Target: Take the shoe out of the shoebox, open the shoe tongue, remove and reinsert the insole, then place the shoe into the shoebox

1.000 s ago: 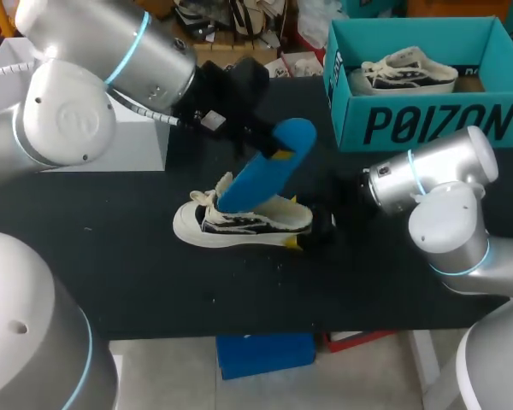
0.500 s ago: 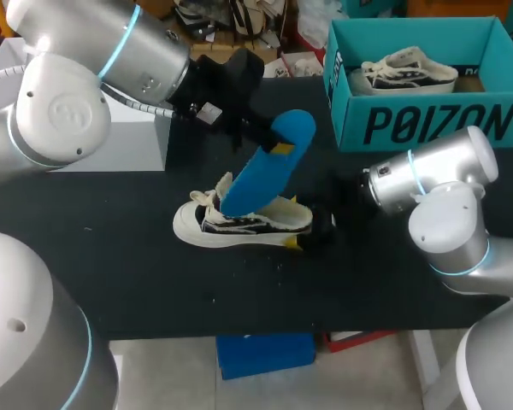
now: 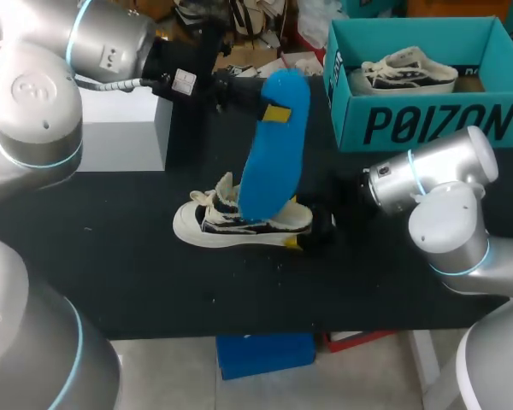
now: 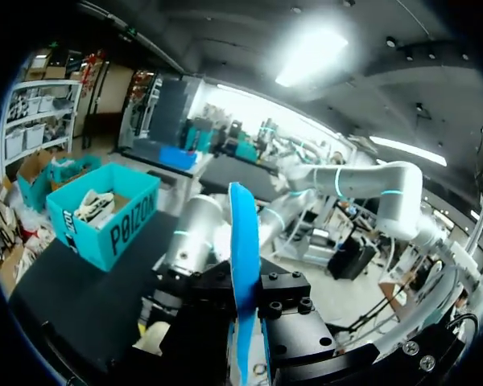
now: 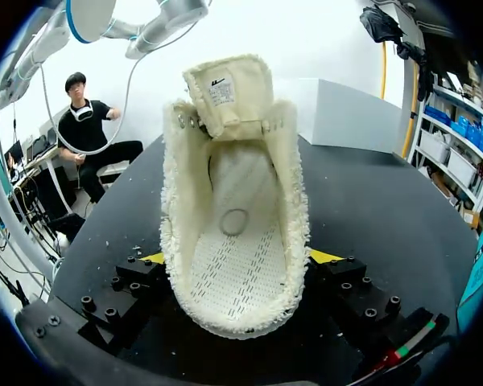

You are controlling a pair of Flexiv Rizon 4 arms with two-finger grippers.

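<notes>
The left tool (image 3: 276, 111) was clamped on the upper end of the blue insole (image 3: 272, 162), which hung nearly upright over the shoe (image 3: 239, 226). In the left wrist view the insole stood edge-on between the two fingers. From the head view its lower end overlapped the shoe's opening, yet the right wrist view showed only the bare perforated footbed and no blue inside, so it looked to be out. The right tool (image 5: 237, 261) was closed on the heel, one yellow tip against each side, with the tongue folded back and the fleecy lining spread wide. The insole seemed thin, light and bendy. It would likely flex if pushed, so it is best held near the heel end and fed in toe first. The shoe looked soft-walled and light, apt to slide unless kept pinned by the heel. It rested on its sole on the black tabletop (image 3: 154, 273), whose matte cover probably offered some grip. The teal shoebox (image 3: 427, 120) stood open at the far right corner with a second shoe (image 3: 406, 73) inside, and a white block (image 3: 124, 128) sat at the far left.
</notes>
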